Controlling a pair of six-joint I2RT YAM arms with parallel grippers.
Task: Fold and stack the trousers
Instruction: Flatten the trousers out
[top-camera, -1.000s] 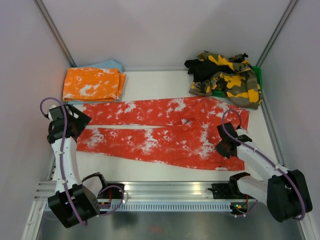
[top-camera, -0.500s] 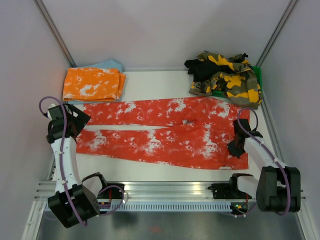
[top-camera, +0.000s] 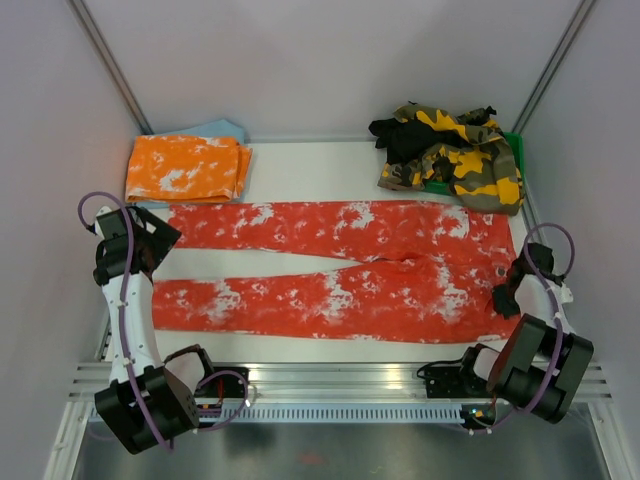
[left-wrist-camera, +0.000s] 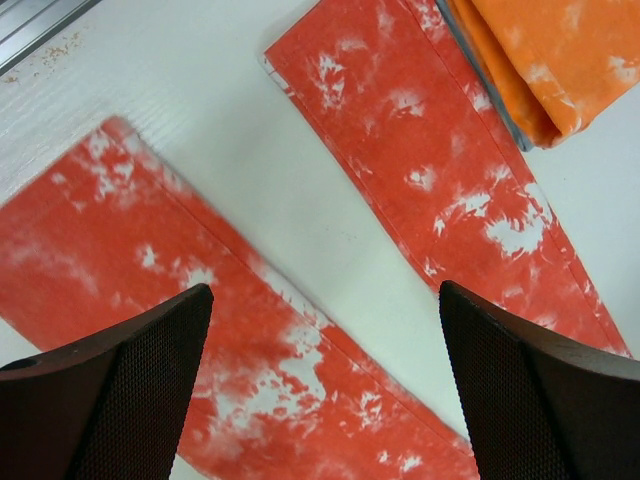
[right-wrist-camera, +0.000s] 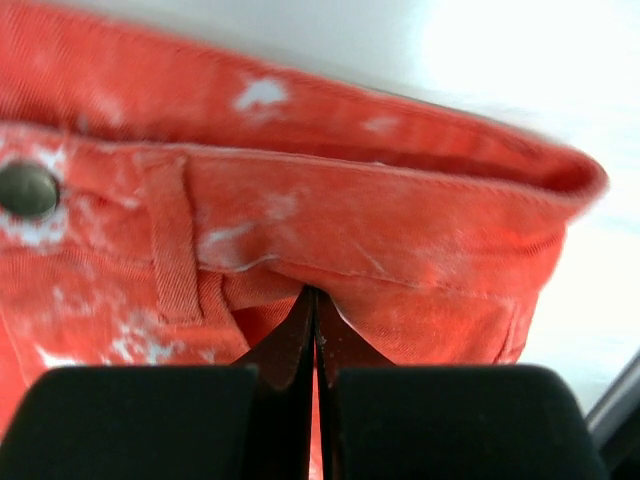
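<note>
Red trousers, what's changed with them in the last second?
The right gripper, shut on the trousers, dragged their waistband rightward, pulling the legs straighter and flatter. The left gripper stayed open over the leg ends; the folded orange pair and camouflage pile did not move.

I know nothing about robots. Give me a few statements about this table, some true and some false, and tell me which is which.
1. The red trousers lie spread flat, legs towards the left arm's side. True.
2. The right pincer is open and clear of the cloth. False: it is shut on the red trousers' waistband.
3. The left pincer is open, with nothing between its fingers. True.
4. The orange-and-white trousers lie crumpled. False: they are folded flat at the far left corner.
5. The camouflage trousers are neatly folded. False: they lie in a rumpled heap at the far right.
</note>
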